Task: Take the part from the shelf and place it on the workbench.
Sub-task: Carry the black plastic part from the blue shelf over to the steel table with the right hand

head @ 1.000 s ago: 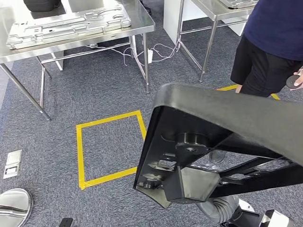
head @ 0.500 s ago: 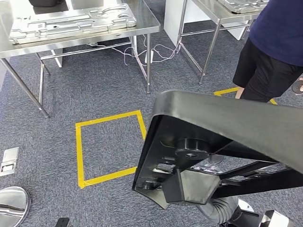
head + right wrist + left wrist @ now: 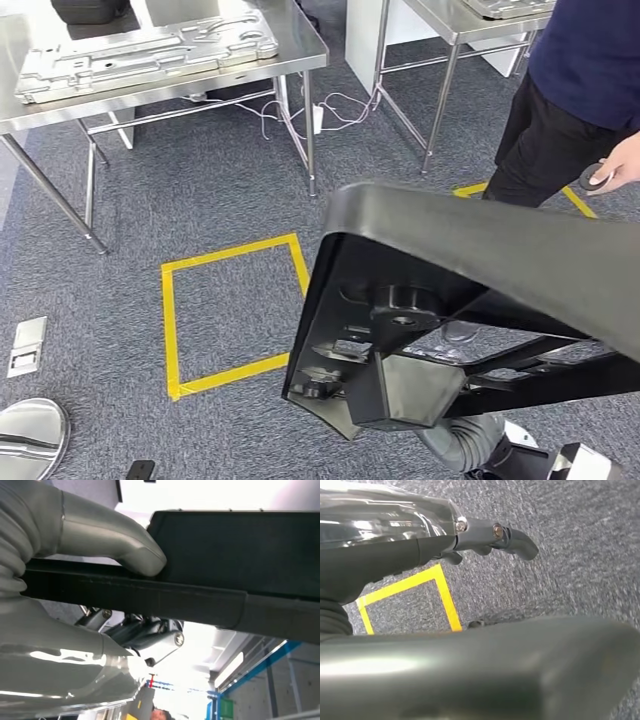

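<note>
The big black part [image 3: 468,300] rides low and to the right in the head view, tilted with its ribbed underside showing, well short of the workbench [image 3: 173,75] across the carpet. The right hand [image 3: 113,545] has it: grey thumb pressed on the part's flat face, darker fingers curled under the edge — a clamp grip, likely to keep it steady in transit. The left hand [image 3: 486,535] is at the part's edge with fingers stretched out alongside it. A yellow tape square [image 3: 226,315] marks the floor ahead — probably a standing spot. A person [image 3: 581,90] stands right, cut off by the frame; the part's far end is also cropped.
</note>
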You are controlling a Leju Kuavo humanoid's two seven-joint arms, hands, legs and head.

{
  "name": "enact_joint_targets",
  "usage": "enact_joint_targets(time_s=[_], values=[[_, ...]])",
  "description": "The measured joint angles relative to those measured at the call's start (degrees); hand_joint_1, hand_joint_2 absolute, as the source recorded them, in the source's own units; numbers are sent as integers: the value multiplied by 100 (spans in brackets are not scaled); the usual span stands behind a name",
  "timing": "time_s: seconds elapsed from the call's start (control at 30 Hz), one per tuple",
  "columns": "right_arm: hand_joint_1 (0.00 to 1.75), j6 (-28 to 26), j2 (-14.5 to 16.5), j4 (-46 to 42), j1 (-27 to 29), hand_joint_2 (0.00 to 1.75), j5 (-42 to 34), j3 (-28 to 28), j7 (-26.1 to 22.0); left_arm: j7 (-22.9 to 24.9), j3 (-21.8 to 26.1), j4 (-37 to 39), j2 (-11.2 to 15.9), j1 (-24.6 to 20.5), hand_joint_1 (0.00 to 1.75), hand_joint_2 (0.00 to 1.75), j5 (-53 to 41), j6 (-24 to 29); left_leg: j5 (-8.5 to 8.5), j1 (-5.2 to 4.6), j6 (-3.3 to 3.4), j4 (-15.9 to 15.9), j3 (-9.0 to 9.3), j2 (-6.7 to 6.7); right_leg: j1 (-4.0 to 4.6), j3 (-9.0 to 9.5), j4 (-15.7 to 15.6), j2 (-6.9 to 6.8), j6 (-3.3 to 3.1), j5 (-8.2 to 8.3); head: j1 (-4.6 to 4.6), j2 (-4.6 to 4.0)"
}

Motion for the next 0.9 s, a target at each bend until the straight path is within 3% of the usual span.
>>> enact_joint_targets(time_s=[0.07,0.1,0.13,0.17,0.23,0.3,0.43,0.5,0.57,0.6,0.63,0.67,0.73,0.77,0.8,0.9], values=[[175,0,1,0,3,175,0,0,1,1,1,0,0,10,0,175,0,0,-319,19,-36,758,-341,0,2,-8,3,-9,-13,0,1,0],[175,0,1,0,4,175,1,0,1,1,1,0,0,16,0,175,0,0,-352,21,-42,961,-435,0,2,-6,4,-10,-12,-1,1,0],[175,0,1,0,4,175,1,0,1,2,1,0,-1,20,0,175,0,0,-269,22,-39,940,-428,0,2,0,5,-9,-10,-3,1,0],[175,0,1,0,3,175,1,0,1,1,1,0,-1,21,0,175,0,0,-84,22,-25,682,-310,0,2,13,5,-6,-4,-7,1,0],[175,0,1,0,1,175,1,0,1,1,1,0,0,15,0,175,0,0,323,11,22,-124,55,-3,11,32,8,4,19,-22,1,0],[175,0,1,0,0,175,1,0,0,0,1,0,2,7,0,175,0,0,458,-10,65,-593,251,-7,24,15,18,13,60,-27,2,0],[175,0,0,-2,-4,175,1,1,0,1,1,0,2,12,0,175,0,0,463,-4,150,-682,260,-2,15,-16,78,16,181,-92,4,0],[175,0,-2,-3,-6,175,1,0,0,-1,1,0,3,7,0,175,0,2,486,19,203,-709,266,10,11,-202,533,18,218,-392,5,0],[175,0,-3,-1,0,175,1,0,0,-1,1,0,5,9,0,175,0,3,485,14,219,-708,262,18,11,-550,1306,18,240,-743,5,0],[175,0,-3,1,4,175,1,0,0,0,1,0,5,12,0,175,0,3,484,12,221,-707,263,21,11,-670,1568,18,249,-808,5,0],[175,0,-3,2,6,175,1,0,0,1,1,0,4,13,0,175,0,2,483,11,220,-706,267,22,11,-691,1616,18,255,-755,5,0],[175,0,-2,4,6,175,1,0,0,1,1,0,4,12,0,175,0,1,479,12,217,-705,277,20,11,-592,1407,17,259,-591,5,0],[175,0,-1,4,2,175,1,0,0,2,1,0,3,9,0,175,0,0,462,6,194,-697,295,16,13,-216,606,14,248,-190,5,0],[175,0,-1,4,0,175,1,0,1,2,1,0,3,7,0,175,0,0,451,-6,175,-685,291,13,16,-73,274,16,230,-71,4,0],[175,0,-2,3,1,175,1,0,1,2,1,0,3,8,0,175,0,0,445,-18,153,-675,281,12,21,0,86,21,208,-23,3,0],[175,0,-2,2,4,175,1,0,2,2,1,0,4,4,0,175,0,0,431,-20,94,-657,265,10,29,0,19,31,114,-25,1,0]])
